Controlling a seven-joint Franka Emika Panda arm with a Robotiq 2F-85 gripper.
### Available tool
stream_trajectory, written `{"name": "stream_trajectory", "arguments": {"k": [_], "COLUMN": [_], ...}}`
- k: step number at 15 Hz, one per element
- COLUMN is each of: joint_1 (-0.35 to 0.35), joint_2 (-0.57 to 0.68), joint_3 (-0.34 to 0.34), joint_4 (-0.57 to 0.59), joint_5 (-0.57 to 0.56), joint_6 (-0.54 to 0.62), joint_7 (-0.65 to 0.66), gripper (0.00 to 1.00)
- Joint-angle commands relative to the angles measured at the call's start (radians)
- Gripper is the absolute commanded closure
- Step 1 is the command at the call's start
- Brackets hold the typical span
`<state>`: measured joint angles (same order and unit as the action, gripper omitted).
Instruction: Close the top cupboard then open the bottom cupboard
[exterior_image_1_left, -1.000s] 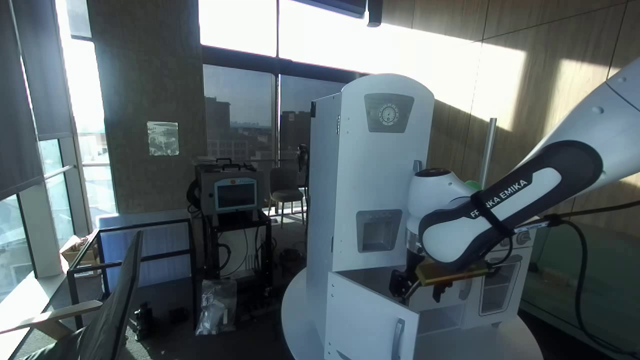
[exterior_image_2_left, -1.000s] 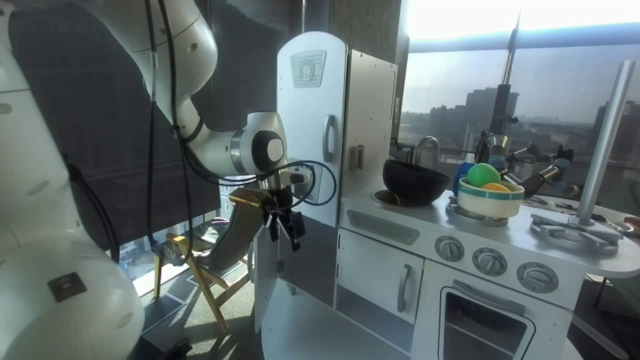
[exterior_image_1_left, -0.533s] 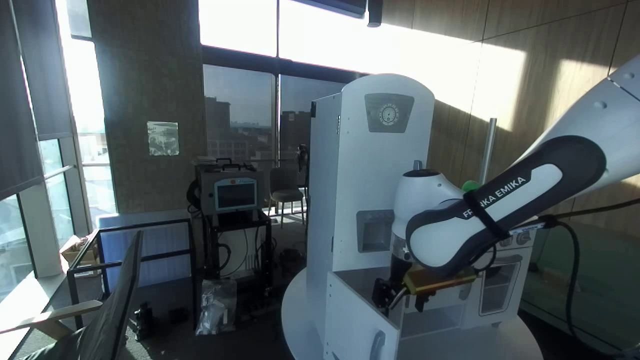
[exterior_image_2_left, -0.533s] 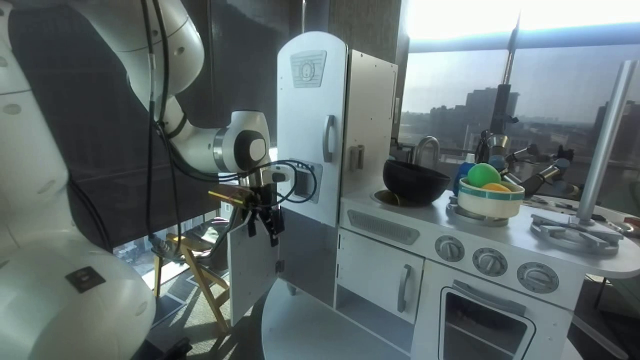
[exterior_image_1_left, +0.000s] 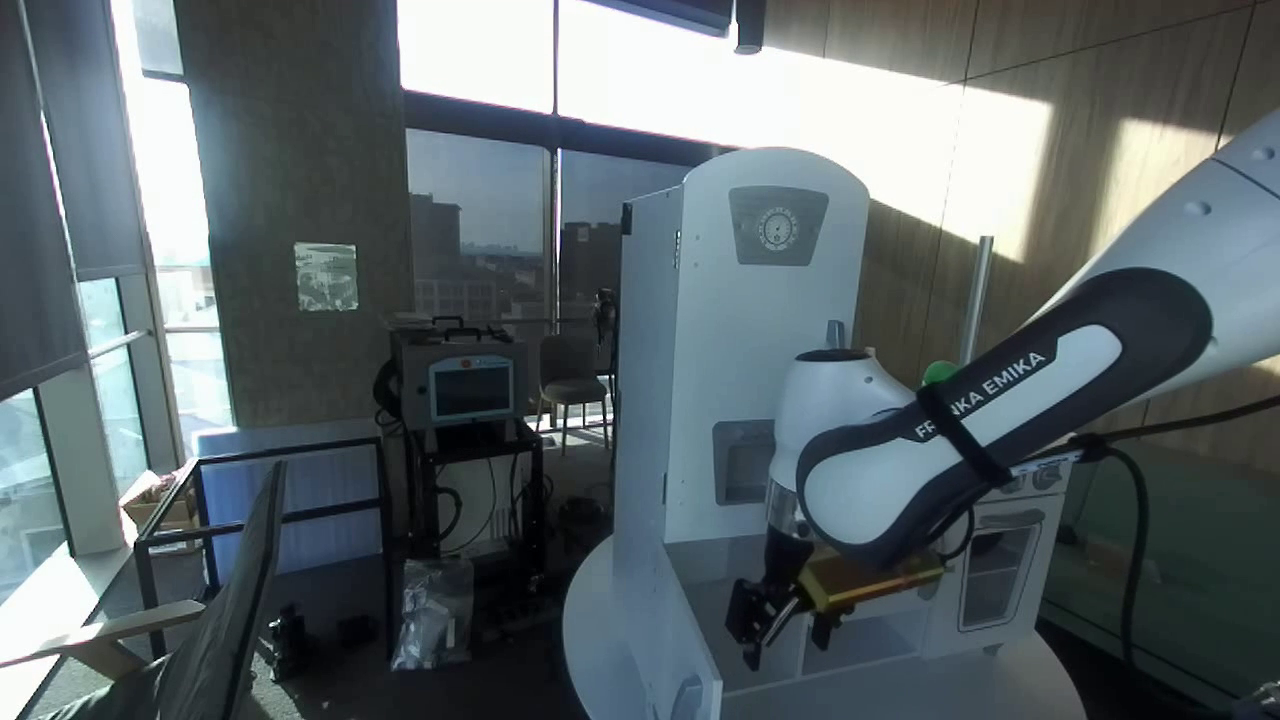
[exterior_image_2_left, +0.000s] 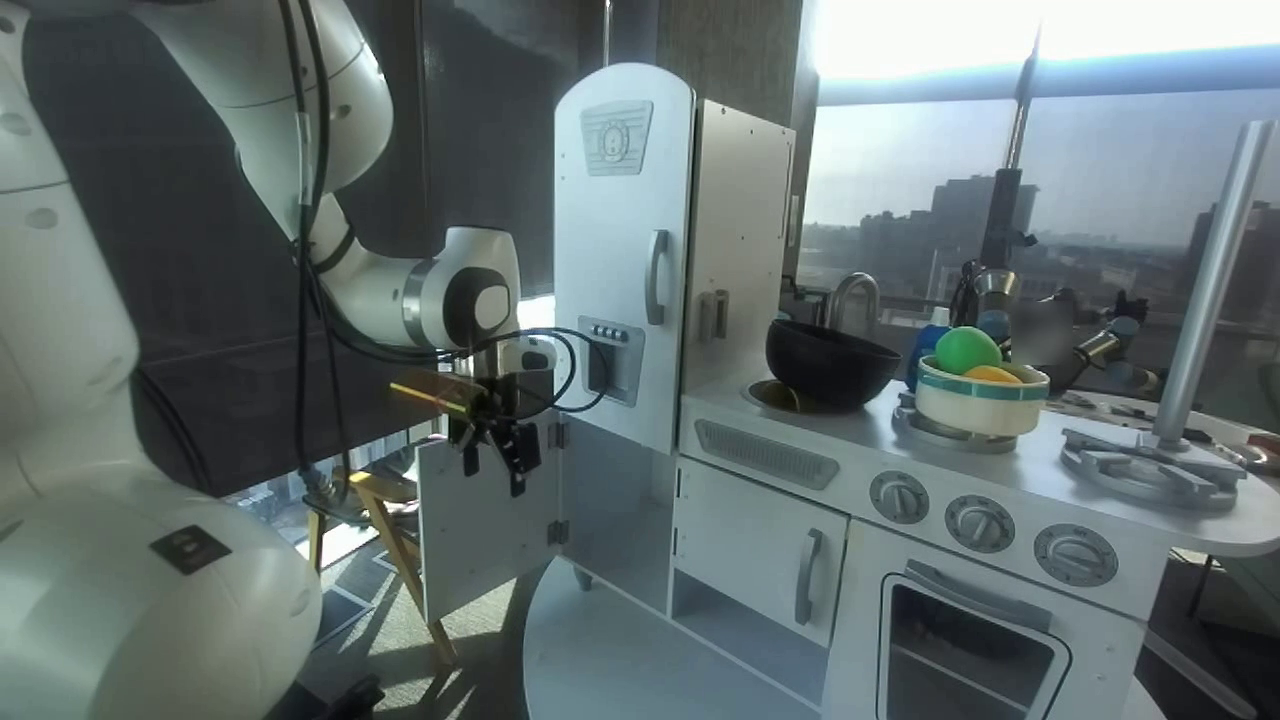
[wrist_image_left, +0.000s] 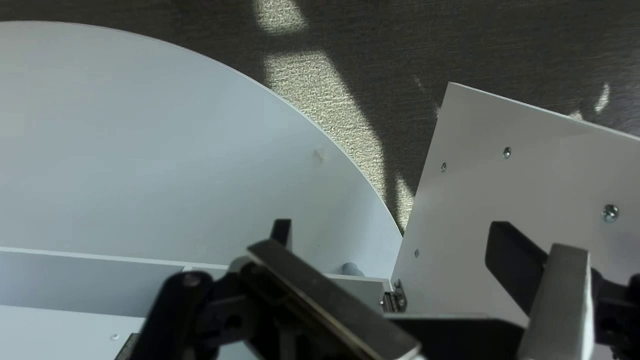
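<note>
Bottom cupboard (exterior_image_2_left: 612, 510) open, flat rectangular door (exterior_image_2_left: 485, 540)

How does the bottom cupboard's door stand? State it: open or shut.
Open: in an exterior view, the short white door stands swung out on its hinges, baring the inside of the bottom cupboard.

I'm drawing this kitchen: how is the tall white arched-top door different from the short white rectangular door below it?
The tall white arched-top door looks shut; the short white rectangular door stands wide open. The tall door's top curves; the short door's is straight. Both are white; a grey handle sits on the tall door, a second grey handle on the short.
</note>
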<state>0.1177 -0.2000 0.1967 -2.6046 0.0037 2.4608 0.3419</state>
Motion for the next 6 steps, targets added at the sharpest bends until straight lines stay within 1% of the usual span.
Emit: {"name": "stream_trajectory", "arguments": {"k": [1,3,4,5,6], "joint_1": [0.018,0.010,0.014,0.024,0.038], "joint_2": [0.001,-0.007,-0.015,-0.018,-0.016], "joint_3": [-0.014,-0.025,-0.042,-0.062,-0.085], "joint_4": [-0.002,-0.011,-0.020,-0.029,-0.033], "joint_5": [0.046,0.058,0.086,0.142,0.231], "joint_6": [0.010,0.014,0.015,0.038,0.046], "joint_7": [-0.062,-0.076,-0.124,-0.179,-0.244], "gripper": [0.00,0.00,0.00,0.00,0.00]}}
